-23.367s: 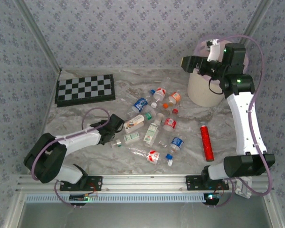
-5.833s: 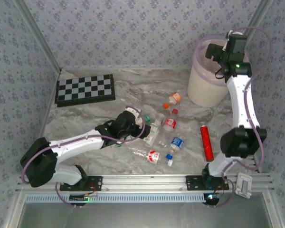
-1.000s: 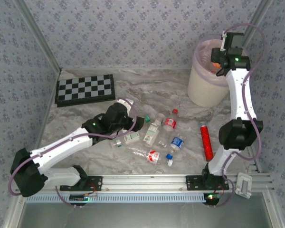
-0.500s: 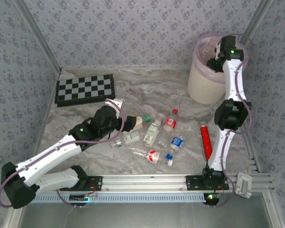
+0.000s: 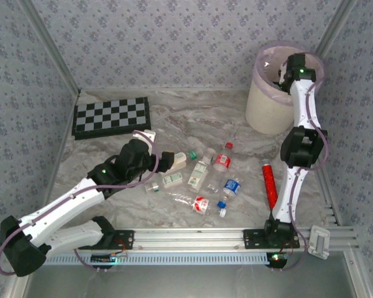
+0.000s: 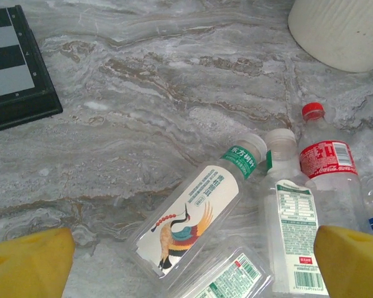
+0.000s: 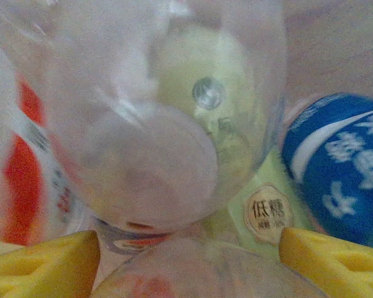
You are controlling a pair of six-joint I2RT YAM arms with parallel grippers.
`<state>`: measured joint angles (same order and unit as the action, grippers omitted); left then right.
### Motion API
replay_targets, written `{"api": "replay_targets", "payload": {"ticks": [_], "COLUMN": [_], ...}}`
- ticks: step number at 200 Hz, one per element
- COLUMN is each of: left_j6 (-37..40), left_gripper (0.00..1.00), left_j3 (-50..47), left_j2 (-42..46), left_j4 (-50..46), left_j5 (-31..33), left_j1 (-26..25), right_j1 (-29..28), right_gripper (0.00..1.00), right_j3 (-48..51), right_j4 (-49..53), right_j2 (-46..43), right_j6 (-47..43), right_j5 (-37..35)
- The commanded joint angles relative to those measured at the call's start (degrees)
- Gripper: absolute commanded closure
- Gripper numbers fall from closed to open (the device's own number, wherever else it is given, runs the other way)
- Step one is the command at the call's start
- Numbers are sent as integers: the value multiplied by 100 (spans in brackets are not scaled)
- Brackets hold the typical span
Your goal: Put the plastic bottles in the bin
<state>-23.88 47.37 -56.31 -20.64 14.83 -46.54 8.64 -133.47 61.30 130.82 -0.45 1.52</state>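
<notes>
Several plastic bottles lie in a cluster mid-table: a crane-label bottle [image 5: 178,159] [image 6: 196,214], a green-label bottle [image 5: 199,174] [image 6: 291,230], a red-label bottle [image 5: 221,160] [image 6: 326,161] and a blue-label bottle [image 5: 232,186]. My left gripper [image 5: 165,160] [image 6: 189,267] hovers open well above the crane-label bottle, its yellow fingertips [image 6: 25,261] wide on either side. The cream bin [image 5: 267,118] [image 6: 348,31] stands at the far right. My right gripper [image 5: 278,79] [image 7: 188,261] reaches down inside it, open over a heap of bottles: a clear bottle [image 7: 161,124] and a blue-label bottle [image 7: 336,161].
A chessboard [image 5: 112,117] [image 6: 12,74] lies at the far left. A slim red cylinder [image 5: 271,185] lies right of the bottles, near the right arm. A crushed red-label bottle [image 5: 201,203] and another green-label bottle [image 5: 172,180] lie nearer the front. Patterned walls close in the table.
My right gripper has dipped from above the bin's rim down into it and spread its jaws, letting go of a bottle. The left gripper drew back slightly to the left.
</notes>
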Motion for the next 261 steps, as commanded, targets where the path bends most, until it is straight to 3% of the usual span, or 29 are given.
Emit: {"api": "replay_targets", "payload": {"ticks": [1, 53, 64, 126, 186, 218, 243, 261], "left_j6": [-91, -126, -126, -225, -306, 349, 933, 1459], "left_gripper": [2, 1, 1, 1, 1, 1, 1, 1], "left_j3": [-27, 17, 39, 252, 456, 521, 990, 1360], "left_j2": [72, 24, 9, -380, -913, -1288, -2072, -2624], "left_j4": [-79, -107, -143, -550, -998, -735, -869, -1109], "left_j5": [62, -23, -35, -34, -233, -353, -1419, -1588], "left_j1": [44, 84, 84, 146, 138, 161, 664, 847], "right_j1": [-7, -8, -17, -223, -328, -551, -583, -592], "right_gripper": [14, 8, 0, 0, 0, 0, 0, 0], "right_j3": [300, 240, 100, -165, -112, 703, 2016, 2708], "right_j4": [181, 290, 353, -388, -1130, -1207, -1593, -1750], "right_j2": [241, -125, -291, -1543, -2464, -3346, -4253, -4761], "right_j6": [65, 196, 269, 601, 620, 876, 1205, 1361], "right_j5": [146, 48, -60, -1620, -1810, -1110, 587, 1630]}}
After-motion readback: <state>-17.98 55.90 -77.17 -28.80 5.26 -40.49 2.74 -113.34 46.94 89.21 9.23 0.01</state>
